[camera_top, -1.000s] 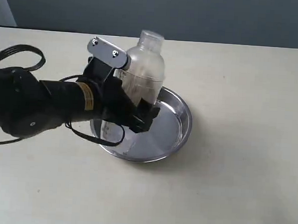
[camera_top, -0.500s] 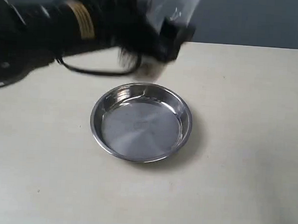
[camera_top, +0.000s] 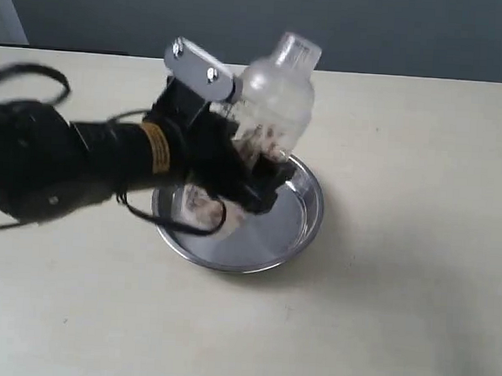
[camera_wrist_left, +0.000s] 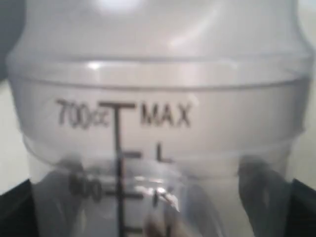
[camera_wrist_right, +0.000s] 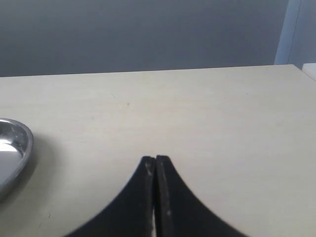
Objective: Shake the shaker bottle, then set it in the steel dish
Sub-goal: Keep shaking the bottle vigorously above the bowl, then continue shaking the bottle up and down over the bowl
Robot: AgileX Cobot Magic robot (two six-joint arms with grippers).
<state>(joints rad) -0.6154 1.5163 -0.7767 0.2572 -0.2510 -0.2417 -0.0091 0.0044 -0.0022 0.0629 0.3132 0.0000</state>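
Bottle status: my left gripper (camera_top: 255, 184) is clamped on the shaker bottle (camera_top: 272, 105), around the middle of its body, held tilted above the steel dish (camera_top: 303, 229) so the grains can tumble. Bottle is not set down; shaking appears under way. Right gripper (camera_wrist_right: 155, 170) rests idle, jaws pressed together, holding nothing, right of the dish.

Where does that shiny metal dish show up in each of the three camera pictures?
Exterior view: the steel dish sits at the picture's centre on the table, partly hidden by the left arm and the shaker bottle.
Left wrist view: not in it; the bottle fills the picture.
Right wrist view: only its rim shows at the left edge.
Shared landmark: the pale tabletop, seen in the exterior and right wrist views.
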